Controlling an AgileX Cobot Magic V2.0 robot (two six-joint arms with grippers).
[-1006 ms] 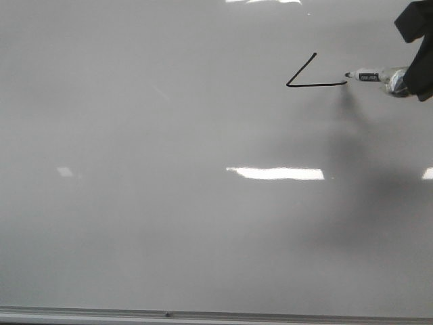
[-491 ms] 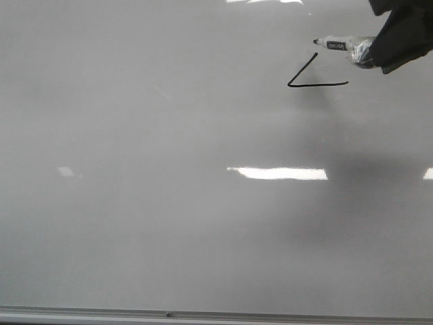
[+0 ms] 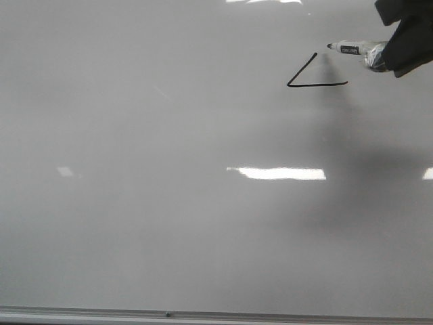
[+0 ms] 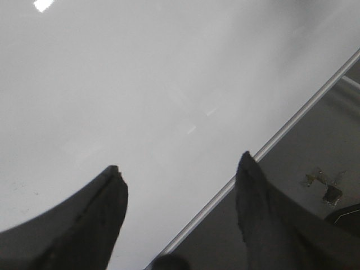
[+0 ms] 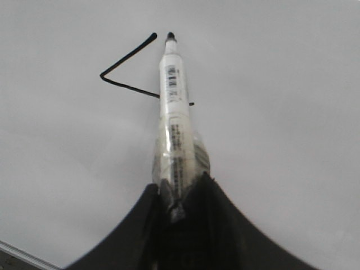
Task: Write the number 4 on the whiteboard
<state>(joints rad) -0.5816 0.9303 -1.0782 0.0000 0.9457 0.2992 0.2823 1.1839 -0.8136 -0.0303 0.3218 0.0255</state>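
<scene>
The whiteboard (image 3: 169, 203) fills the front view. On it at the upper right stand two black strokes of the number 4 (image 3: 302, 70): a slanted stroke and a horizontal bar; no vertical stroke shows. My right gripper (image 3: 406, 40) is shut on a white marker (image 3: 355, 49), whose black tip sits just right of the slanted stroke's top end. I cannot tell if the tip touches the board. In the right wrist view the marker (image 5: 172, 95) runs from the gripper (image 5: 180, 194) over the bar of the number 4 (image 5: 126, 59). My left gripper (image 4: 180, 163) is open and empty above the board's edge.
The metal edge rail (image 3: 203, 315) runs along the near side of the board, and it also crosses the left wrist view (image 4: 281, 132). Beyond it lies a dark floor with small debris (image 4: 323, 185). A white light reflection (image 3: 277, 173) lies mid-board.
The marker tip left the right end of the horizontal bar, rose up and left, then shifted slightly right and down near the slanted stroke's top. No new stroke has appeared.
</scene>
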